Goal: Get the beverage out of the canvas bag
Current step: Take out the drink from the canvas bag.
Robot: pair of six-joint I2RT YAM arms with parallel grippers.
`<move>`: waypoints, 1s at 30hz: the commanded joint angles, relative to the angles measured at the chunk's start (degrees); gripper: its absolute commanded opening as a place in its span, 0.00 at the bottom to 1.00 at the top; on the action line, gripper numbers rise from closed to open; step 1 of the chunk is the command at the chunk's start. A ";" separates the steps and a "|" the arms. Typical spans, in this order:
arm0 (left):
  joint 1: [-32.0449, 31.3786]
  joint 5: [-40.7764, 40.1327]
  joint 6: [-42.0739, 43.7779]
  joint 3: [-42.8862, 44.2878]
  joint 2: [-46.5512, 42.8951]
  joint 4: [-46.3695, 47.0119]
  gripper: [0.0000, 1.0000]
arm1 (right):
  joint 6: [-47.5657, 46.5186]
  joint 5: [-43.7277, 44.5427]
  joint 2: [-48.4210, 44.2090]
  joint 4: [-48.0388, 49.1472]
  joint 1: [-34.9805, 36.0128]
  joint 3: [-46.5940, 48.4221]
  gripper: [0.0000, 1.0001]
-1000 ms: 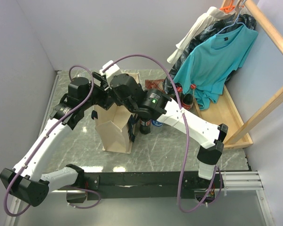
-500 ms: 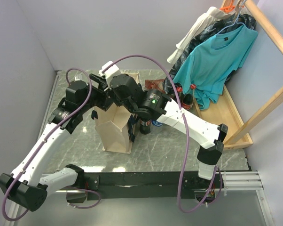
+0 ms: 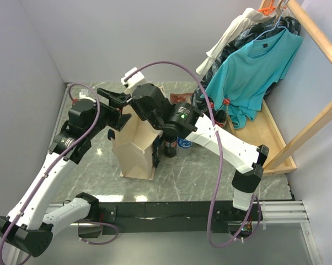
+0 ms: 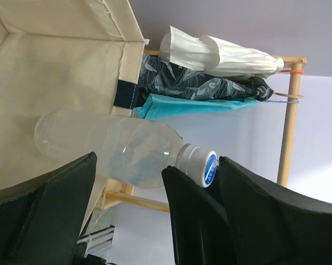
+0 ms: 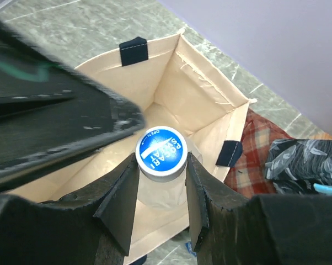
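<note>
Canvas bag [image 5: 199, 105]: matt woven cloth; bottle [image 4: 116, 149]: clear glossy plastic; table [image 3: 100, 171]: smooth, marble-look.

– What colours are you getting on the bag?
– I see the canvas bag [image 5: 204, 105] as plain beige, with dark navy strap tabs. The bottle [image 4: 127, 152] is clear. Its cap [image 5: 161, 150] is blue on top with white lettering, and white round the side.
– And the rest?
– I've got a red plaid cloth [image 5: 257, 149], a teal shirt [image 3: 254, 72], a dark garment [image 4: 199, 85] with a pale leaf print, and a white garment [image 4: 221, 52]. The table [image 3: 182, 171] is grey-green marble, veined white. My arms [image 3: 44, 182] are white with black joints, and the cable [image 3: 167, 64] is purple.
</note>
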 commanded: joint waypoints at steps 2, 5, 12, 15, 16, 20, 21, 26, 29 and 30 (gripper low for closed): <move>-0.02 -3.44 2.27 1.95 -1.94 -1.84 0.96 | -1.92 3.74 -5.93 7.49 -0.53 3.33 0.00; -0.02 -5.46 4.03 3.27 -1.85 -3.51 0.96 | -1.92 3.74 -6.01 7.67 -0.62 3.34 0.00; -0.02 -8.10 7.89 5.38 -2.20 -5.01 0.96 | -2.27 3.56 -5.23 7.76 -0.62 5.43 0.00; -0.02 -9.77 10.87 6.26 -2.37 -6.15 0.96 | -2.62 3.30 -4.87 7.84 -0.62 7.11 0.00; -0.02 -10.03 13.06 6.43 -2.38 -6.24 0.96 | -2.62 3.04 -4.78 7.93 -0.62 7.46 0.00; -0.02 -11.44 18.08 6.96 -2.29 -8.08 0.96 | -2.97 2.33 -5.05 8.63 -0.54 8.35 0.00; -0.02 -11.96 18.87 7.05 -2.11 -8.52 0.96 | -3.06 2.25 -5.05 8.64 -0.62 8.69 0.00; -0.02 -12.49 22.83 6.70 -2.29 -9.40 0.96 | -3.32 1.98 -5.05 8.46 -0.53 10.80 0.00; -0.02 -12.67 23.71 6.08 -2.64 -9.05 0.96 | -3.67 2.24 -5.40 8.37 -0.36 11.86 0.00; -0.02 -12.58 23.89 5.91 -2.81 -8.97 0.96 | -3.85 2.16 -5.66 8.46 -0.27 11.69 0.00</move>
